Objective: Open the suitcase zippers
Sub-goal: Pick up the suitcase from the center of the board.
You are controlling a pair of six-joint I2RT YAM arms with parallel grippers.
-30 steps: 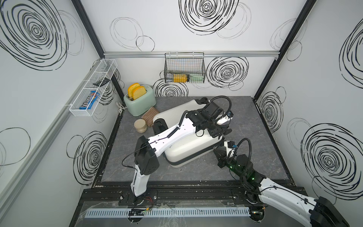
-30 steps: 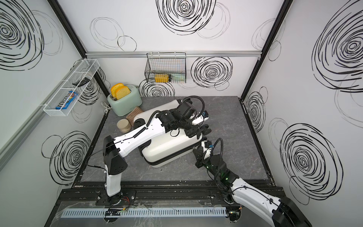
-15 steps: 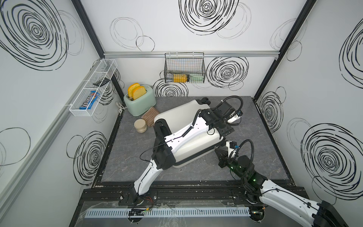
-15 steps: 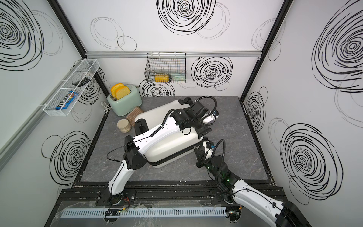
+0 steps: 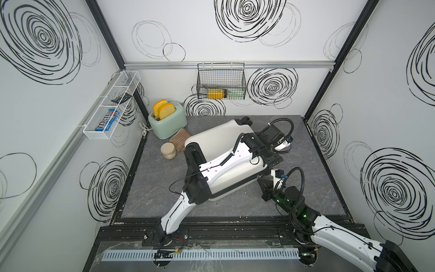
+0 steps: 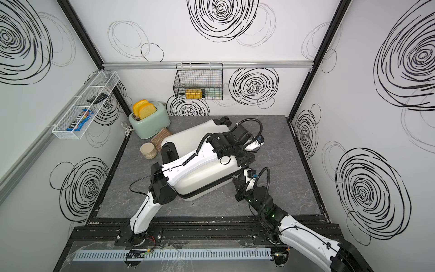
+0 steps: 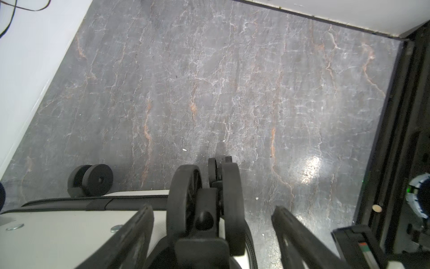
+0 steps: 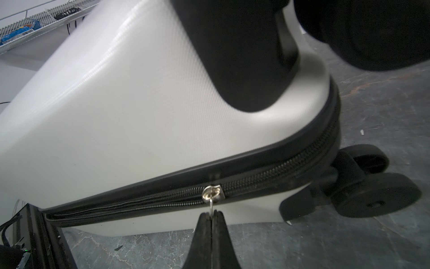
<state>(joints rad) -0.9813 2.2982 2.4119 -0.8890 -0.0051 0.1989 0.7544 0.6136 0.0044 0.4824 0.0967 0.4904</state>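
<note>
The white suitcase (image 5: 219, 139) (image 6: 195, 139) lies flat mid-table, its wheels toward the right rear. My left arm reaches across its lid. The left gripper (image 7: 211, 208) (image 5: 274, 160) stands open, its fingers (image 7: 139, 223) straddling a black wheel (image 7: 183, 200) at the case's corner with a gap on one side. My right gripper (image 8: 211, 212) (image 5: 261, 181) is shut on the thin metal pull hanging from the silver slider (image 8: 211, 193) on the black zipper band (image 8: 279, 172). Behind the slider the band looks parted; ahead of it the teeth are meshed toward the corner.
A mint toaster (image 5: 168, 122) with toast, a brown striped pouch (image 5: 180, 141) and a tan round jar (image 5: 168, 150) crowd the suitcase's left rear. A wire basket (image 5: 221, 82) hangs on the back wall and a white rack (image 5: 110, 106) on the left wall.
My left arm has stretched farther across the lid and its gripper has moved right to the wheel corner. The right gripper has stayed shut at the front right seam.
</note>
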